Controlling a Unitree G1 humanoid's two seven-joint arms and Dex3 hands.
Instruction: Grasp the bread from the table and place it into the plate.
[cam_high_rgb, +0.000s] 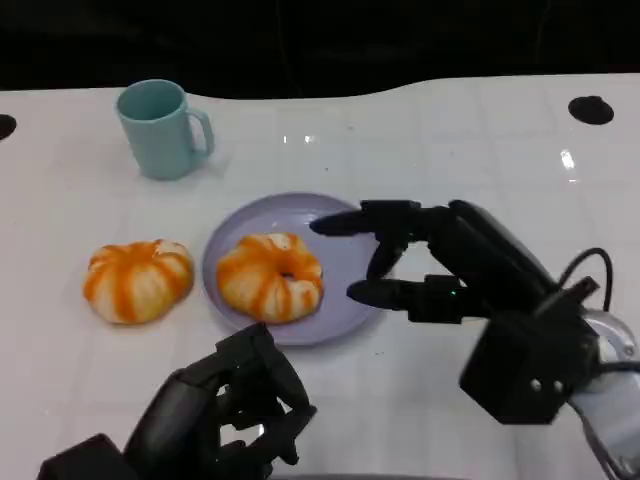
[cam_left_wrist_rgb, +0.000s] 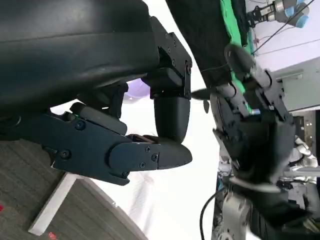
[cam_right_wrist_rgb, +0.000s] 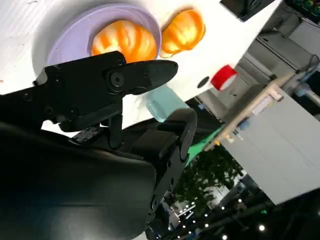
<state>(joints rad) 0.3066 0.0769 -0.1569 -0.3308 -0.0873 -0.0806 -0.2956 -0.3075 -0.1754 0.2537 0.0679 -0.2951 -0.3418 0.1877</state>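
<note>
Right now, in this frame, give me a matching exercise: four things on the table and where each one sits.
Things:
1. mug
2. bread on the plate
3. second bread
4. right hand

Places:
A. bare table, beside the plate
B. far side of the table, upright
C. over the plate's right edge, holding nothing
D. inside the purple rim

Pairs: 1-B, 2-D, 3-A, 4-C
</note>
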